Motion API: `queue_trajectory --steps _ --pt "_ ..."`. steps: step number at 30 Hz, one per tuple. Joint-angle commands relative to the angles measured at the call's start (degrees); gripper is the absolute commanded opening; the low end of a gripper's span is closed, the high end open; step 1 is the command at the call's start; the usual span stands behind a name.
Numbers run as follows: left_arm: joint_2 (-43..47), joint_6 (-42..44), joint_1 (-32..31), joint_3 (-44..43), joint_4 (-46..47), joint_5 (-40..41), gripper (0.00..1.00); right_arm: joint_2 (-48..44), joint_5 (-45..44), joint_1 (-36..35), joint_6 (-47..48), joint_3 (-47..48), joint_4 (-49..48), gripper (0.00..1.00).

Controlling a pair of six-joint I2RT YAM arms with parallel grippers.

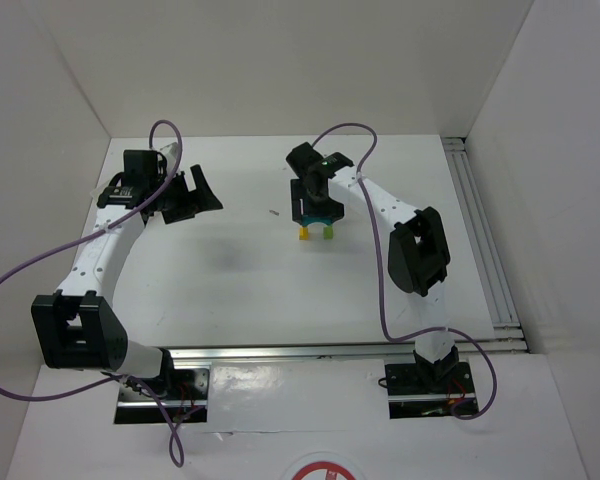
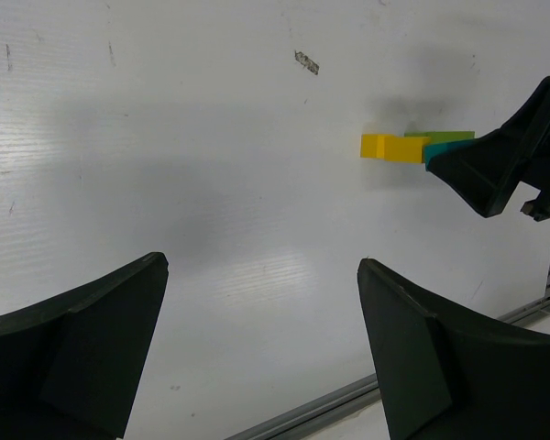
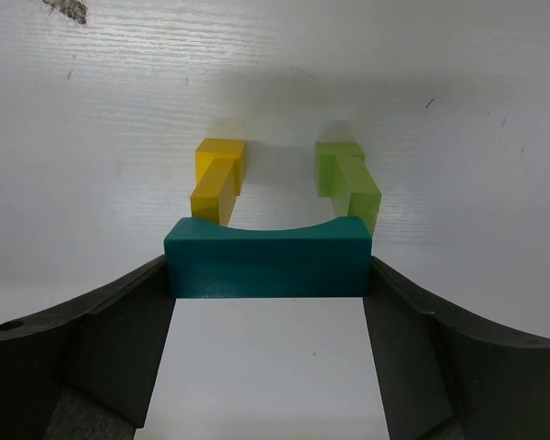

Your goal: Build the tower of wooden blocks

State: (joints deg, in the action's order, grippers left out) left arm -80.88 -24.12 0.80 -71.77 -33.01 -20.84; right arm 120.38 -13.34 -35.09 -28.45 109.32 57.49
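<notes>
Pinching the teal arch by its two ends, my right claw hangs over the middle of the table. Its two fingers press tight on the arch, one on each side. Under the arch stand the yellow block and the light green block. They stand up like two little legs with a gap between them. My left claw is spread wide and holds nothing. It waits well apart from the blocks, off to the side.

From my wrist view the arch looks lined up over both legs. I cannot tell if it sits on them yet or floats just above.

That is what worries me. If I let go too high, I think the arch will drop and knock a leg over. If the arch sits a bit to one side, one end could miss its leg and the whole thing would fall. The legs look small and light, so a tiny bump from a finger as it opens could push them down too. I would go down slowly and open gently.
</notes>
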Motion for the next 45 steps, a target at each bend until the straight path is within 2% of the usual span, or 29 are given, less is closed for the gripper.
queue_trajectory --steps 1,27,33,45 --pt "-0.24 0.92 -0.27 -0.04 0.76 -0.60 0.97 0.56 -1.69 0.02 0.32 2.04 -2.12 0.77" --pt "-0.24 0.92 -0.27 -0.04 0.76 -0.60 0.97 0.56 -2.39 0.55 0.85 1.51 -1.51 0.77" --pt "-0.24 0.92 -0.27 -0.04 0.76 -0.60 0.97 1.09 -2.39 0.55 0.85 1.51 -2.04 0.87" --pt "-0.24 0.92 -0.27 -0.04 0.76 -0.60 0.97 1.09 -1.77 0.55 0.85 2.04 -2.04 0.94"
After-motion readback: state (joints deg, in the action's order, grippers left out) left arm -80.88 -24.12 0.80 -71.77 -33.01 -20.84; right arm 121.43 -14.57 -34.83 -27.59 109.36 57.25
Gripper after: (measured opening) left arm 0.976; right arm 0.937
